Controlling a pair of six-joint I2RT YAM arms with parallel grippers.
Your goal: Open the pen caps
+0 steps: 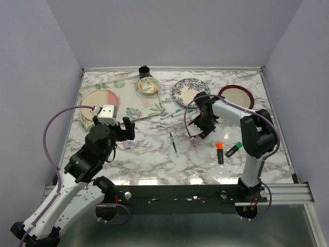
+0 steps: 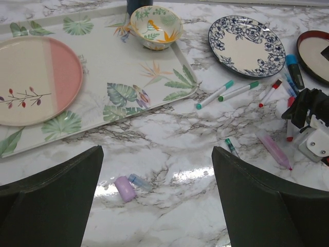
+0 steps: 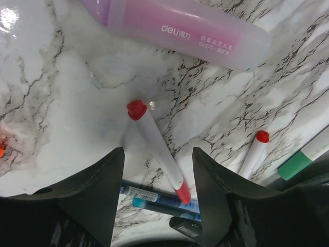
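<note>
Left tool (image 2: 157,154): jaws wide apart, nothing held, above lilac cap (image 2: 125,188) and blue cap (image 2: 140,181) on table (image 2: 195,134).
Right tool (image 3: 158,154): jaws apart, flanking red-capped white pen (image 3: 154,144) flat on table.

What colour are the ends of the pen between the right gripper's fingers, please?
Red, on the pen; right wrist view.

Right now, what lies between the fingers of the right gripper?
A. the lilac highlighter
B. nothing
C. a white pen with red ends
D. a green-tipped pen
C: in the right wrist view the white pen with red ends lies between the open fingers of the right gripper, while the lilac highlighter lies beyond them.
</note>
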